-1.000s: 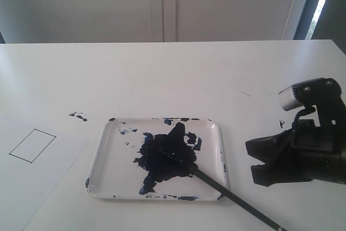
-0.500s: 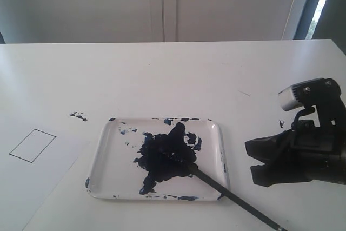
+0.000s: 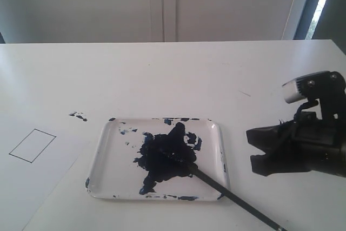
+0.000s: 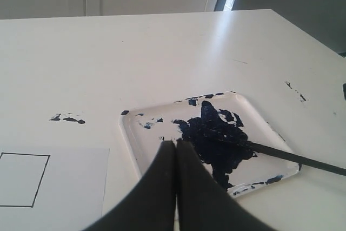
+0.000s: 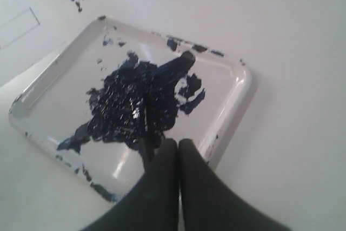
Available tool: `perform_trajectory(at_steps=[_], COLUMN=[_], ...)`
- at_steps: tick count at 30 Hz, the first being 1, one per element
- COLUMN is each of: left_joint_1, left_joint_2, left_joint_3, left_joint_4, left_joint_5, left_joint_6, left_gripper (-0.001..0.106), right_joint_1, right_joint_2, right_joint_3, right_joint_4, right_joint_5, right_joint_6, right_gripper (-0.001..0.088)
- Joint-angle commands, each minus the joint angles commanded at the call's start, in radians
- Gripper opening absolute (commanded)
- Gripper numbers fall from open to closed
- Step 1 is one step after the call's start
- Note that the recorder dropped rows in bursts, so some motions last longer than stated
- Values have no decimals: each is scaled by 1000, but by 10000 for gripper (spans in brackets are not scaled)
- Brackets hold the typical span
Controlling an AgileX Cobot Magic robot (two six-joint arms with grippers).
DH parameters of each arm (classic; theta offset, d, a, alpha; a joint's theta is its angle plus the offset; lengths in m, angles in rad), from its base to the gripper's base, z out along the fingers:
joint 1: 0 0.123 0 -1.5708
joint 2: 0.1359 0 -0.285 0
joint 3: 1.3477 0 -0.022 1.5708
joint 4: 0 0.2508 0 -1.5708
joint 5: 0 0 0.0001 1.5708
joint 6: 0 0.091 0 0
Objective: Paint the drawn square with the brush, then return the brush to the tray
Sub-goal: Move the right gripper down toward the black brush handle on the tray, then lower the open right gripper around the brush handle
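Two hands are sitting pinched shut, gripping nothing. The brush is lying ahead of the right hand, tip in the tray. Still unopened, that hand is rising slightly, clear of the handle. The drawn square is waiting unpainted, off to one side of the left hand.

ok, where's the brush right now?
Exterior view, lower right of centre: the brush lies with its tip in the navy blot of the tray, its handle slanting out over the near right corner.
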State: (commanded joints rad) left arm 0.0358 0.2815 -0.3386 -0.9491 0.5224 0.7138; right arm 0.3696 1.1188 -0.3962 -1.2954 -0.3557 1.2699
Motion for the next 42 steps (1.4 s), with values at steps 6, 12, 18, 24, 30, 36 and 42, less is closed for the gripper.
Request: perform_trajectory(at_steps=[6, 12, 18, 24, 30, 36, 42], left_joint_1=[0, 0, 0, 0, 0, 0, 0], left_joint_2=[0, 0, 0, 0, 0, 0, 0], left_joint_3=[0, 0, 0, 0, 0, 0, 0], left_joint_4=[0, 0, 0, 0, 0, 0, 0], left_joint_5=[0, 0, 0, 0, 0, 0, 0], left_joint_6=[0, 0, 0, 0, 0, 0, 0], left_gripper=[0, 0, 0, 0, 0, 0, 0], right_joint_1=[0, 0, 47, 148, 250, 317, 339], right_joint_2=[0, 0, 1, 1, 1, 1, 1], right_joint_3=[2, 1, 1, 1, -1, -26, -28], right_joint_4=[294, 724, 942, 1131, 1546, 1823, 1873], right_joint_5=[64, 229, 383, 523, 623, 708, 718], right_joint_6=[-306, -892, -1128, -1250, -1683, -1958, -1985], right_gripper=[0, 0, 0, 0, 0, 0, 0])
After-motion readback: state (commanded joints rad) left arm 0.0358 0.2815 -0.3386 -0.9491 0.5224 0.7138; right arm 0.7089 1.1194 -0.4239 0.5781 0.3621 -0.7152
